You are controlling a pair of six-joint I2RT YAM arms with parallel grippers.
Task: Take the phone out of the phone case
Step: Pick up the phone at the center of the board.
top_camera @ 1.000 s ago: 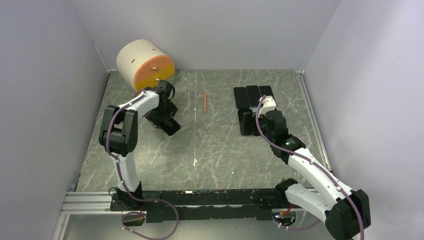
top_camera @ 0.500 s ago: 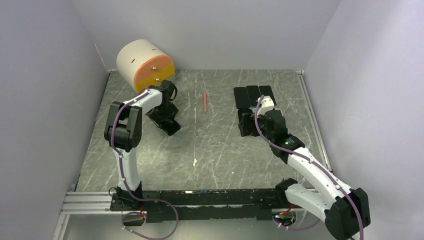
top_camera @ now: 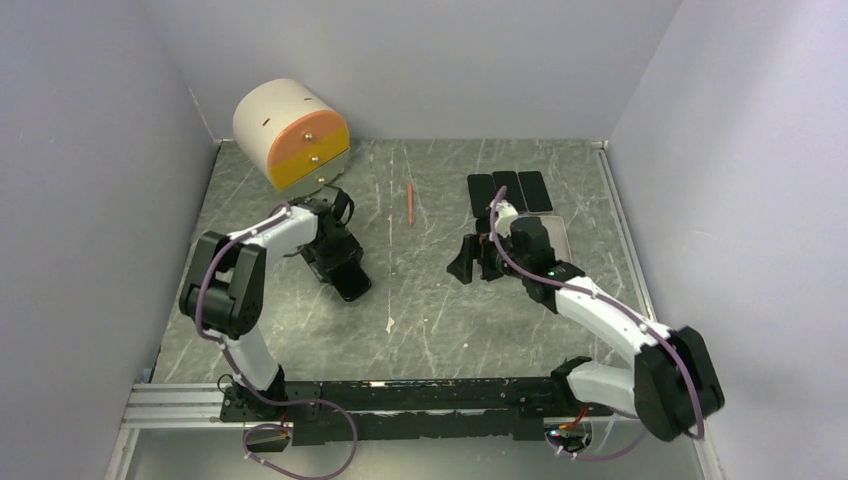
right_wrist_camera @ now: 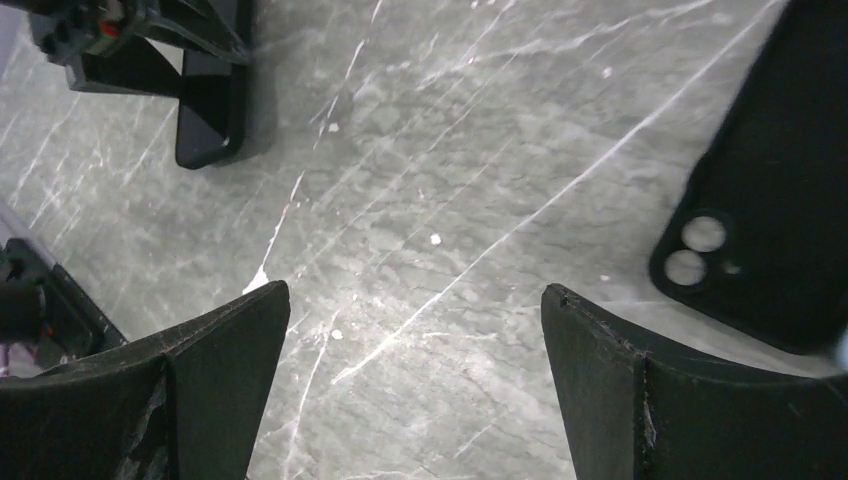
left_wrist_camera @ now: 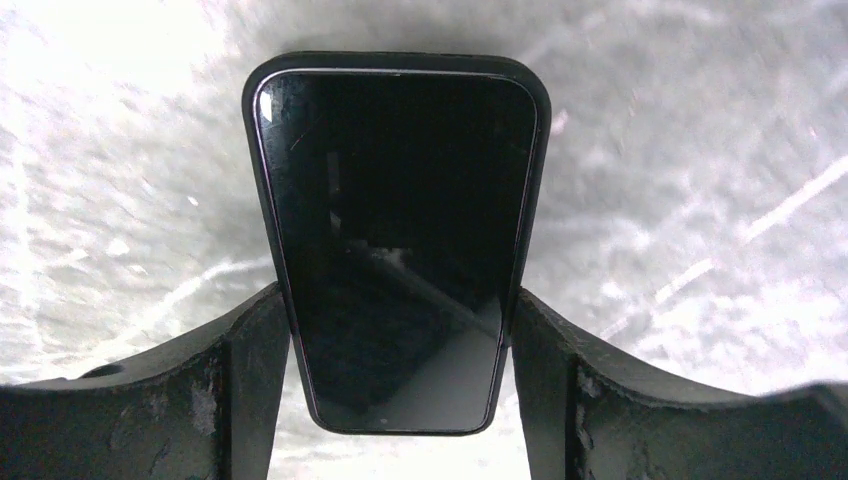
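Left side: I see the phone lying screen up on the table, seated in its black phone case, whose rim shows all round the glass. From above, it sits left of the table's centre, near the cylindrical drawer unit with the orange front.

The left fingers stand one on each long side of the cased phone, near its lower end. In the left wrist view they look flush against the case edges. I cannot tell whether they are clamping it or only alongside.

Right side: the right fingers are spread wide with nothing between them. They hang over bare marbled table near the middle, well apart from the phone.

Just to their right lies a black case back with two round camera openings, flat on the table.

Other items noted:
- Three black phone-shaped slabs lie side by side near the back edge.
- An orange pencil lies between the slabs and the drawer unit.
- A small white scrap lies nearer the arm bases.
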